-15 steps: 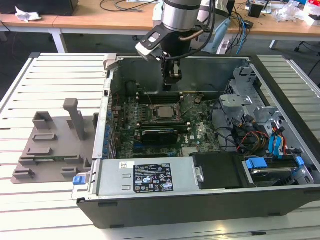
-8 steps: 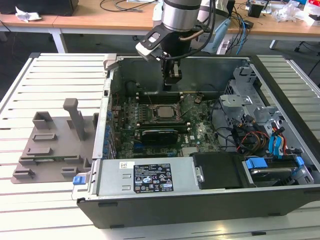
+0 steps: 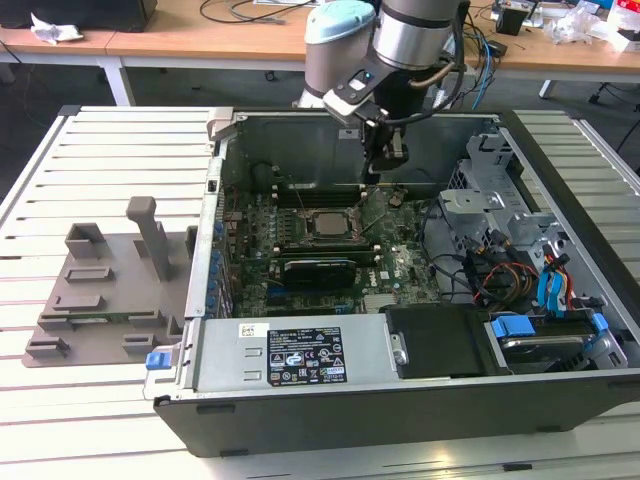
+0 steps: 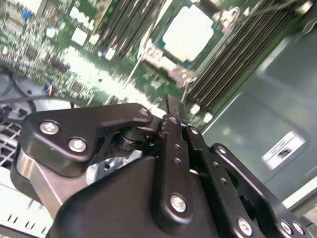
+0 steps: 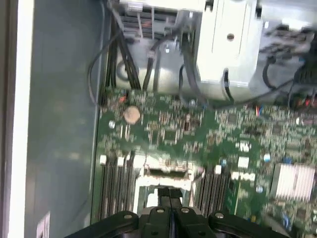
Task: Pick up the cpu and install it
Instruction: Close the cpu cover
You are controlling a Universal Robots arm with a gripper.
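Surface: white slatted metal tabletop (image 3: 110,150) is carrying an open dark-grey pc case (image 3: 400,415), lying on its side w/ the side panel off. A grey moulded plastic shroud (image 3: 110,290) is sitting on the slats at the exterior view's left, just beside the case.

Room: a long wooden desk (image 3: 200,40) is running along the back, w/ black cables and a crumpled white paper (image 3: 55,28) lying on it.

Inside the case: green motherboard (image 3: 400,260) is lying flat. A silver power supply box (image 3: 230,360) is sitting along the near edge. Blue plastic tabs (image 3: 520,328) are showing on the drive bay at the exterior view's right. In the first wrist view a round silver coin cell (image 5: 131,114) and a finned silver heatsink (image 5: 292,181) are sitting on the board.

Cpu: flat square silver-topped cpu (image 3: 325,222) (image 4: 190,29) is sitting level in the socket, between rows of black memory slots (image 4: 233,59), apart from the hand.

Hand: black two-finger hand (image 3: 372,178) (image 4: 172,104) (image 5: 169,191) is hanging from the silver-and-blue arm (image 3: 400,40) over the far memory slots, near the cpu. Fingers (image 5: 164,198) are pressing together, nothing between them.

Labels: a black rectangular label w/ white print (image 3: 305,357) and a small white label (image 3: 248,330) are sitting on the supply box. A white sticker (image 4: 283,148) is sitting on the grey case wall. Print too small to tell.
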